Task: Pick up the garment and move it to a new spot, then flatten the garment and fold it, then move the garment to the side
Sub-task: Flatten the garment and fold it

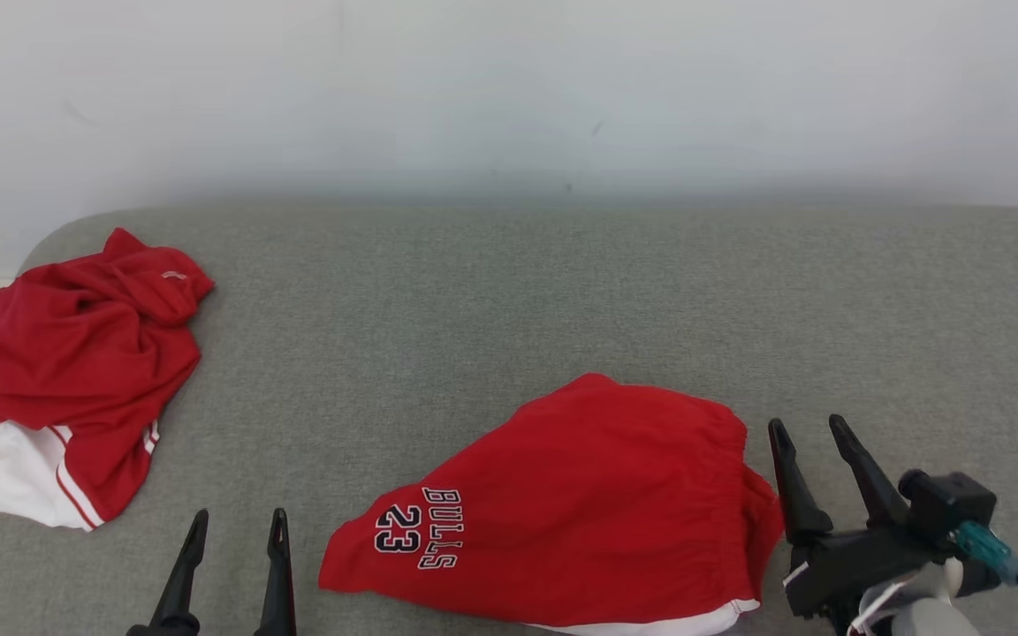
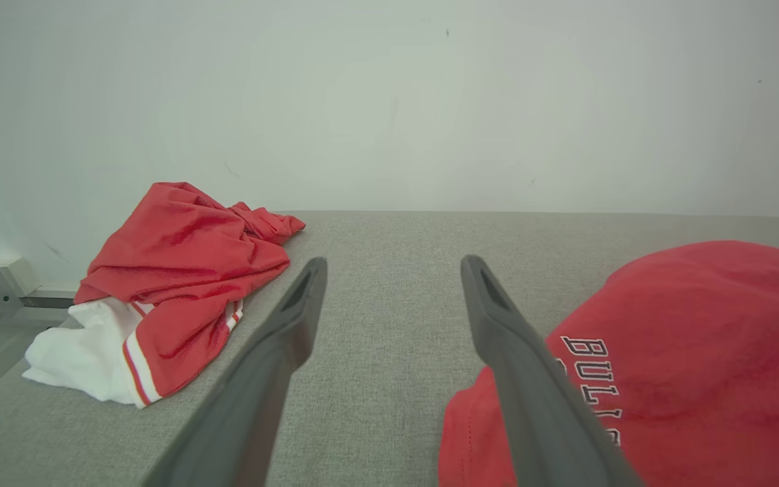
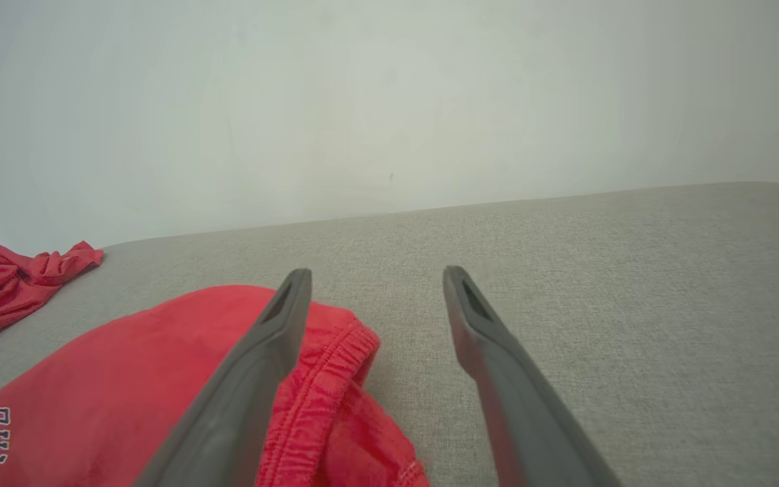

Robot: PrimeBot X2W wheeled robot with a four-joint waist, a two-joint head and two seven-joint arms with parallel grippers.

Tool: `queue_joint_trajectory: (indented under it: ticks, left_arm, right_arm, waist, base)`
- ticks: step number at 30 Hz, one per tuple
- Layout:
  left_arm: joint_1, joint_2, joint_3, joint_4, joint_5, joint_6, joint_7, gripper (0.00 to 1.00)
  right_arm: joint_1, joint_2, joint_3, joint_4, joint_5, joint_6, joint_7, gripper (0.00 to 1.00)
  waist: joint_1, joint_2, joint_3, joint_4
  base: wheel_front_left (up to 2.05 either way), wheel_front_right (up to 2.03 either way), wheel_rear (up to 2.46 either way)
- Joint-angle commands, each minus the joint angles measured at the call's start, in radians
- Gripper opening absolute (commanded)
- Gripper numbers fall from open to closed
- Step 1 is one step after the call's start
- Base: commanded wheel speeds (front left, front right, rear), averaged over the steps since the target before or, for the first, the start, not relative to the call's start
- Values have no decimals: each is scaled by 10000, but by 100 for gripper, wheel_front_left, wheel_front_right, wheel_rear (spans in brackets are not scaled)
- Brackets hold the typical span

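Two grippers, one garment between them, all at the near edge of the tabletop (image 1: 509,291).

Item 1: shorts (image 1: 580,503). They lie flat-ish on the grey cloth of the tabletop, against its near edge and right of its middle.
- To the left gripper (image 1: 239,514): the shorts lie to its right, with a strip of bare grey between its fingers and the leg end. In the left wrist view the leg end shows past the right-hand finger.
- To the right gripper (image 1: 805,422): the shorts lie to its left, waistband end just beside it. In the right wrist view one finger stands in front of the waistband (image 3: 335,379); whether it touches the cloth cannot be told.
- Look: bright red, smooth, roughly a wedge, narrow at the left and broad at the right. Lettering (image 1: 421,530) reading BULLS 23, dark with a white outline, sits on the left end, turned sideways. The waistband is gathered elastic, puckered, and folded in at the right end. A white hem (image 1: 650,623) runs along the near side.

Item 2: left gripper. Jaws spread wide, nothing between them, fingers pointing toward the far edge.

Item 3: right gripper. Jaws spread wide, nothing between them, fingers tilted toward the left; only bare grey cloth shows in the gap.

Item 4: heap (image 1: 76,371). A second red garment with white panel and red-and-white trim, crumpled, at the left edge near the far-left corner, well apart from the shorts.

Item 5: wall (image 1: 509,88). Pale, plain, behind the far edge.
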Motion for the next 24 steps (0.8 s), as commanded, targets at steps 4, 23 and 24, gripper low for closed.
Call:
queue_joint_trajectory:
  ticks: [4, 23, 24]
  left_arm:
    - [-193, -64, -46, 125, 11, -66, -36, 100]
    - [-371, -154, 89, 402, 13, -190, -36, 100]
    - [-349, -155, 104, 413, 5, -196, -36, 100]
  right_arm:
    - [-920, -188, 430, 1218, 365, -25, 264, 100]
    - [-2280, -337, 2080, 3657, 2287, -25, -24, 0]
    - [-2335, -397, 2136, 3593, 2270, -27, -130, 0]
  waist:
    - [0, 0, 223, 405]
    - [0, 0, 415, 878]
    - [0, 0, 384, 851]
  base:
    - [0, 0, 0]
    - [0, 0, 0]
    - [0, 0, 0]
